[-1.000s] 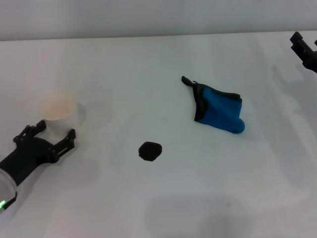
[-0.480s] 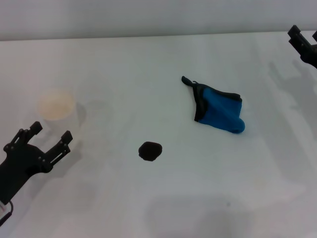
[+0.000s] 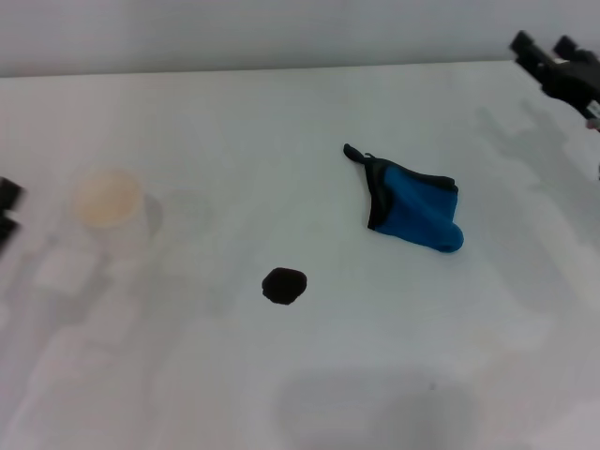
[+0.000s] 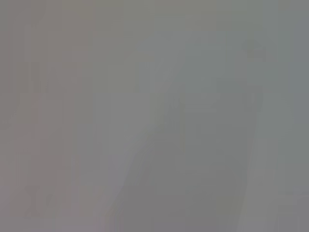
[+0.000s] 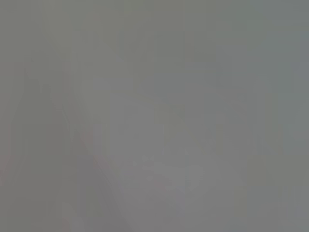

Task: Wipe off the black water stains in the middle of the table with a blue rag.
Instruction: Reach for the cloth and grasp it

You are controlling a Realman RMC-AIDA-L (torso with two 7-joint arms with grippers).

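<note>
The black water stain (image 3: 283, 286) is a small dark blot on the white table (image 3: 281, 122), slightly left of centre. Further right and back, the blue rag (image 3: 417, 208) lies crumpled, its black loop pointing to the far left. My right gripper (image 3: 543, 44) hangs open above the table's far right corner, well away from the rag. Only the two fingertips of my left gripper (image 3: 6, 212) show at the left edge, spread apart and holding nothing. Both wrist views are featureless grey.
A white paper cup (image 3: 109, 202) stands upright near the left side, close to the left gripper's fingertips. The table's far edge (image 3: 281, 71) meets a pale wall.
My left gripper has pulled back from beside the cup toward the left edge, almost leaving the view. The right gripper has shifted left and further into view at the top right.
</note>
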